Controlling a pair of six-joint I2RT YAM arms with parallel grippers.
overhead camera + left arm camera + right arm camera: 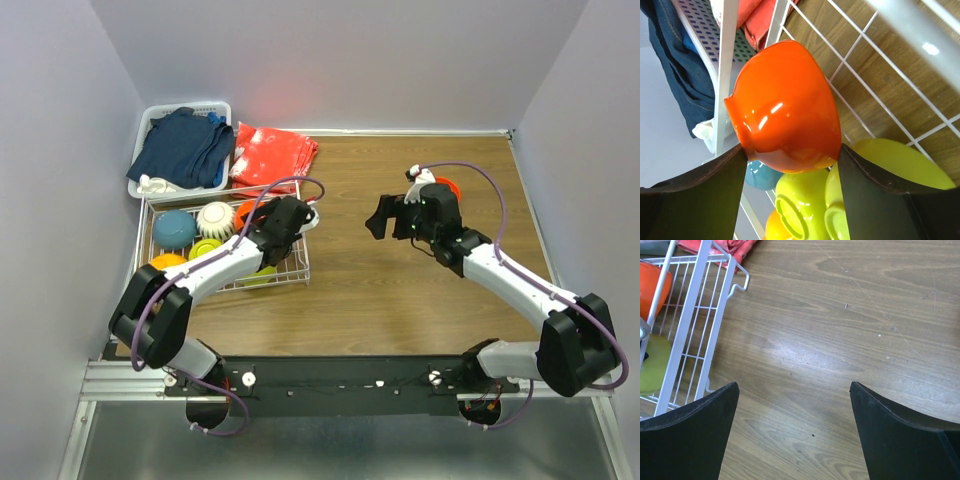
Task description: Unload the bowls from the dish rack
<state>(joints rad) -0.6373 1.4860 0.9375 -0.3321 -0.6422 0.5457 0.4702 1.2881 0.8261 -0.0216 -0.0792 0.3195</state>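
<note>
Red-orange bowl tight between left pincer fingers

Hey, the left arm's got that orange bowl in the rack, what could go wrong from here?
The left tool pinches the glossy red-orange bowl with just its fingertips, so it could slip during the lift. If it drops, it would hit the lime green bowls packed close beside it. Lifting out, it may catch the dish rack wire side.

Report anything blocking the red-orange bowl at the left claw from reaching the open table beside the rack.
Only the dish rack's low wire side stands between the red-orange bowl, gripped by the left claw, and the table; a lift should clear it.
</note>
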